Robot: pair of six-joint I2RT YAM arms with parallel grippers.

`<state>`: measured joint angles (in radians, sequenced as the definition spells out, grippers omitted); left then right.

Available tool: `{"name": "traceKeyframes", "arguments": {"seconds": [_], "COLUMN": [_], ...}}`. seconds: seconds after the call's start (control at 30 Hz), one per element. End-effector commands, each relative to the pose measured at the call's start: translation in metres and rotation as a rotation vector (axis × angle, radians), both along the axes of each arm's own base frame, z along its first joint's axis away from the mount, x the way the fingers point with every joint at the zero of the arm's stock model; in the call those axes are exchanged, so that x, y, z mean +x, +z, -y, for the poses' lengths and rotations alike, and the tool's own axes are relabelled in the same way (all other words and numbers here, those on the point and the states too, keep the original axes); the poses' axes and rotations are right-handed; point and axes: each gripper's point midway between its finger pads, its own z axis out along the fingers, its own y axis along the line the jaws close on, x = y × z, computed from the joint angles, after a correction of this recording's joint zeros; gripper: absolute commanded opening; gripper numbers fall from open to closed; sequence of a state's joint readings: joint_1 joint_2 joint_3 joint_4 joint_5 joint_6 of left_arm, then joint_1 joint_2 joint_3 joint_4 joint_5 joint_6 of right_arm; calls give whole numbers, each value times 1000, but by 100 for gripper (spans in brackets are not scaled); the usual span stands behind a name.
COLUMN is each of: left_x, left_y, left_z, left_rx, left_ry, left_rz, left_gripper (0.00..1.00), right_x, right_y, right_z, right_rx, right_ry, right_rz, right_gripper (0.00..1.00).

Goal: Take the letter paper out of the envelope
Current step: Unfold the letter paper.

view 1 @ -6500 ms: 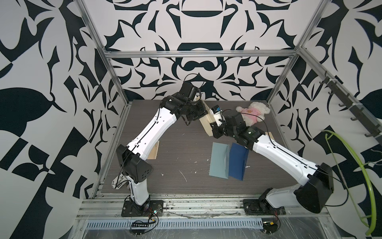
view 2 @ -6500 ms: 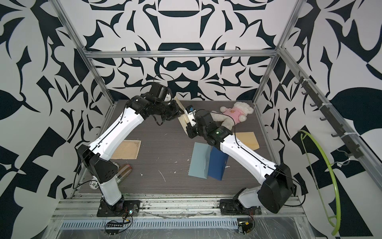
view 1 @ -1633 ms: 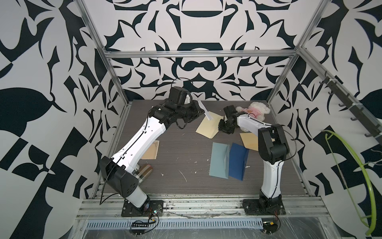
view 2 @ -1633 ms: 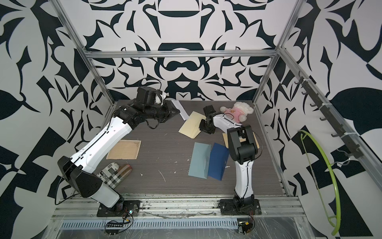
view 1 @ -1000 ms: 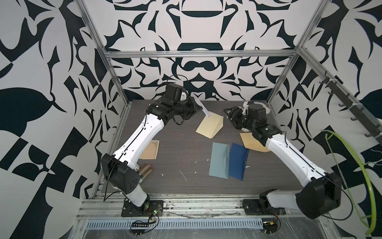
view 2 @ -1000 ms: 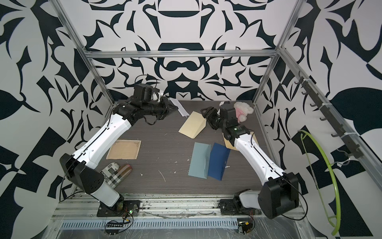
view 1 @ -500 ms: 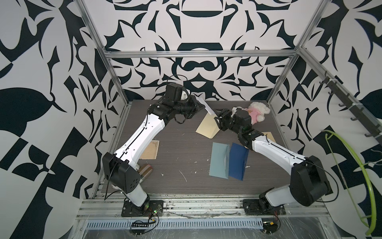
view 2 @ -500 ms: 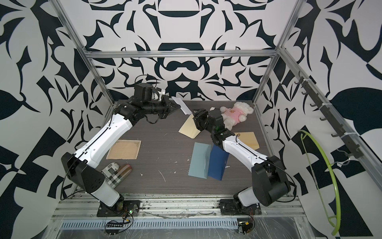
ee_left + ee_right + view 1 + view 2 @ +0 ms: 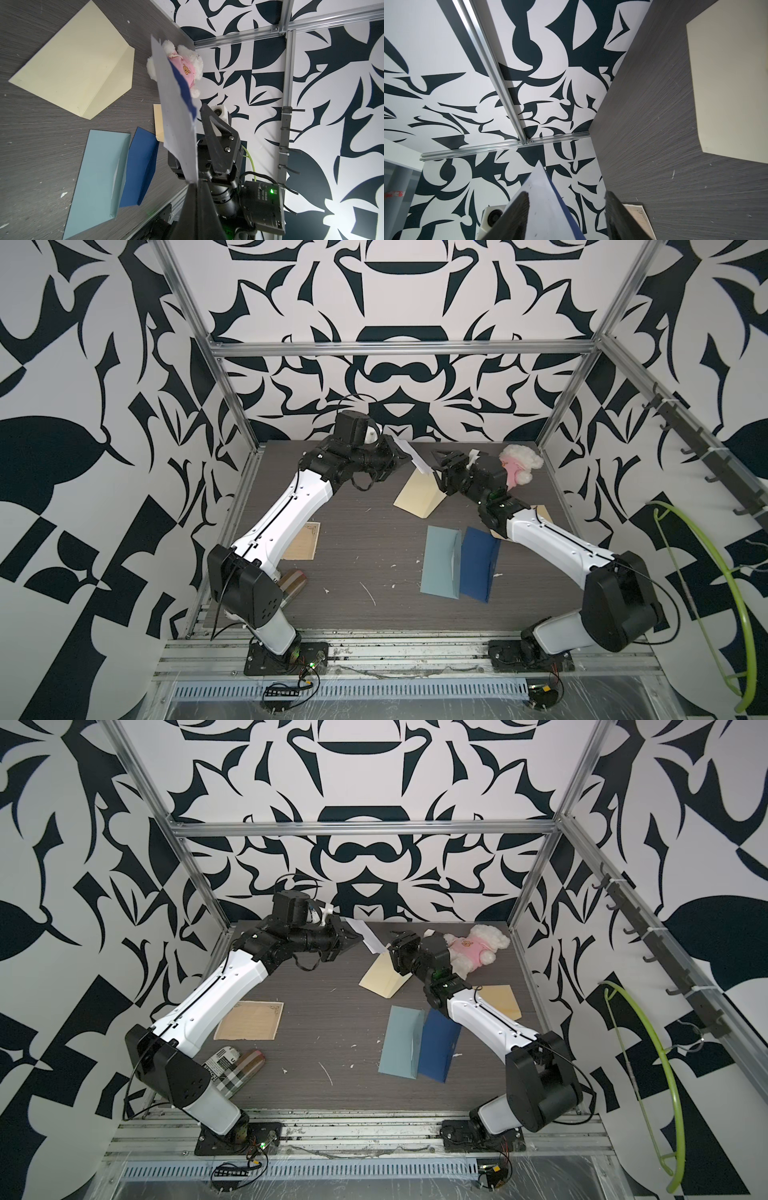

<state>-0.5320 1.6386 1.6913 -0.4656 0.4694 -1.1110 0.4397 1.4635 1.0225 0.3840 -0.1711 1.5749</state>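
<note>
The left end effector (image 9: 400,455) pinches a white letter paper sheet (image 9: 412,455) aloft near the flat cream paper envelope (image 9: 417,497). The right end effector (image 9: 435,469) is spread, straddling the sheet's free end.

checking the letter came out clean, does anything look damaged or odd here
The letter paper pinched in the left gripper has a ragged edge with a jagged dark blue strip along it, as if something tore. Small white scraps also litter the table.

Letter paper (image 9: 411,456), white with blue edge, hanging tilted aloft; cream envelope (image 9: 417,497) lying flat below, flap open.
</note>
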Motion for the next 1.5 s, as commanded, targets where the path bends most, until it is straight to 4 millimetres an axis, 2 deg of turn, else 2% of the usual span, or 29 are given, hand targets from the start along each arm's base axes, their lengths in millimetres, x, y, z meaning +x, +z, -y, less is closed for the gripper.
{"name": "traceKeyframes", "arguments": {"seconds": [0.0,0.2,0.57,1.47], "left_x": [2,2,1,5], "left_y": [-4,-3,-11,-22], "left_z": [2,2,4,8], "left_rx": [-7,-8,-1,6], "left_ry": [-9,-11,-17,-25], "left_rz": [-1,0,-13,-24], "left_gripper": [0,0,0,0], "right_x": [-2,-4,-3,-11], "right_y": [37,29,44,57], "right_z": [-7,-7,-16,-22], "right_rx": [53,40,74,100], "right_ry": [15,14,35,58], "right_rz": [77,59,80,93], "right_gripper": [59,59,52,46]}}
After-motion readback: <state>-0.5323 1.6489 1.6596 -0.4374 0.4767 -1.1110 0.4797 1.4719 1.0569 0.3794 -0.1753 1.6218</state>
